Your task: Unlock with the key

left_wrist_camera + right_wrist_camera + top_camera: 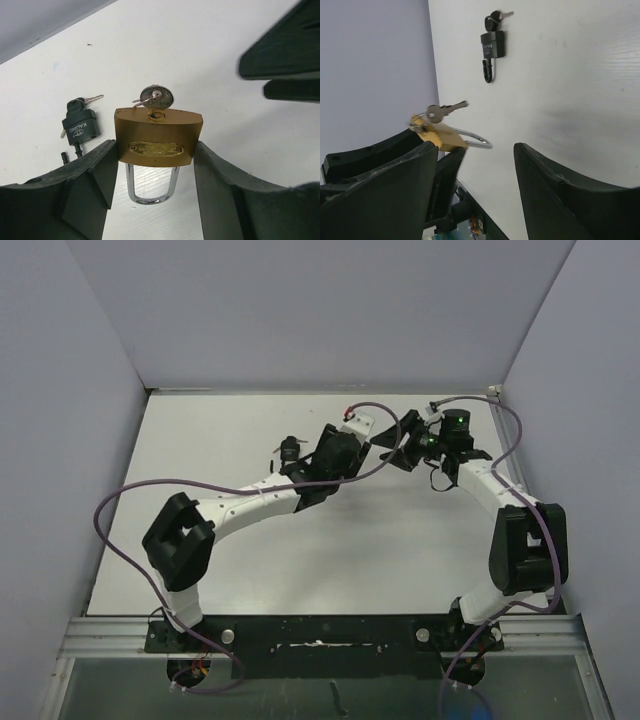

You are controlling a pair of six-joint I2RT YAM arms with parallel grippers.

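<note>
The brass padlock is pinched by its body in the left gripper, which is closed partway onto it, so the keyhole end is left exposed. The key is seated in that keyhole. The right gripper is spread wide just beside it, nothing held. The shackle looks closed, though that can't really be confirmed.

White tabletop, pale lavender walls on three sides.
</note>
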